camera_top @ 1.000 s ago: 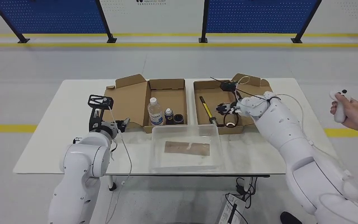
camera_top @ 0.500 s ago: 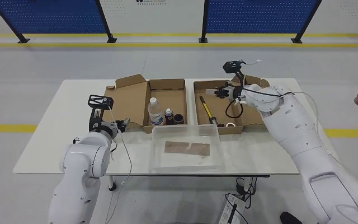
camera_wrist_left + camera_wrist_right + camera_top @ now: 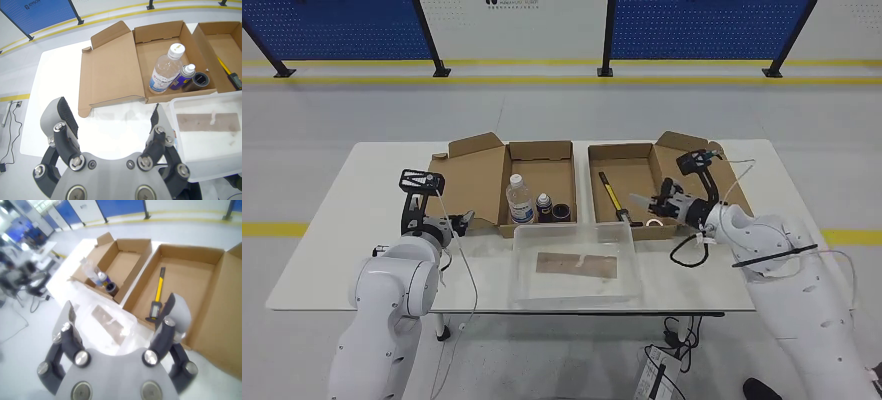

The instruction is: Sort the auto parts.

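– While the right gripper (image 3: pixel 121 302) is held above the near edge of the right cardboard box (image 3: pixel 622 165), its jaws are seen spread wide, with nothing caught between them.

– And what is found just past those fingers?

– On one side, the yellow caliper (image 3: pixel 158 291) is laid flat on the box floor, close under one finger and untouched. On the other side, the clear plastic bin (image 3: pixel 514 265) is set up against the near walls of both boxes.

– How is the left gripper (image 3: pixel 109 104) placed?

– Jaws wide apart there too, and nothing is gripped. It is parked over bare table (image 3: pixel 342 220), between the open flap of the left cardboard box (image 3: pixel 155 43) and the bin's corner.

– Where are the parts to be found?

– A clear bottle (image 3: pixel 166 72), a spray can (image 3: pixel 184 76) and a black cylinder (image 3: pixel 200 81) are stood upright together in that left box's near corner. The caliper is kept in the right box. A brown patch (image 3: pixel 206 122) is seen on the bin's floor.

– So which step is judged to be in hand?

– The right arm's drawing back after the last release, it would seem. Both claws are unloaded and the parts are already split between the boxes, so the sorting is judged all but done.

– What is called for next?

– No part is left in the bin to be picked. The right gripper has only to be drawn clear of the boxes.
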`<state>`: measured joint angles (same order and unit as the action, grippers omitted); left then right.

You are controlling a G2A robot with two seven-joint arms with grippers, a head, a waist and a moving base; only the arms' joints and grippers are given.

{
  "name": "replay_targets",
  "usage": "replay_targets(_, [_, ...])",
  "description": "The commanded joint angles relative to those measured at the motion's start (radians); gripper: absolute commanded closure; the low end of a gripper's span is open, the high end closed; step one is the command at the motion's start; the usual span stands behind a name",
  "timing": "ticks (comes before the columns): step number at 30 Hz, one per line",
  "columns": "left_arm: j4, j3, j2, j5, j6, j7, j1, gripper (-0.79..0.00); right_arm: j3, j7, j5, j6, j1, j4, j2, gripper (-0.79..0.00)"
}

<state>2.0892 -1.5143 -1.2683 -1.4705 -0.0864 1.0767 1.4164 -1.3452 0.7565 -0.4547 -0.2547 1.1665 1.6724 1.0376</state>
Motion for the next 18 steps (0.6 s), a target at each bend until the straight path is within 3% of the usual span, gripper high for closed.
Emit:
replay_targets(1, [0.000,0.000,0.000,0.000,0.000,0.000,0.000,-0.785,-0.037,-0.008,-0.001,-0.011,0.050,0.027,-0.007,-0.785])
replay_targets(6, [0.000,0.000,0.000,0.000,0.000,0.000,0.000,-0.785,-0.095,-0.008,-0.003,-0.031,0.138,0.089,-0.018,-0.785])
replay_targets(18, [0.000,0.000,0.000,0.000,0.000,0.000,0.000,-0.784,-0.095,-0.008,-0.003,-0.031,0.138,0.089,-0.018,-0.785])
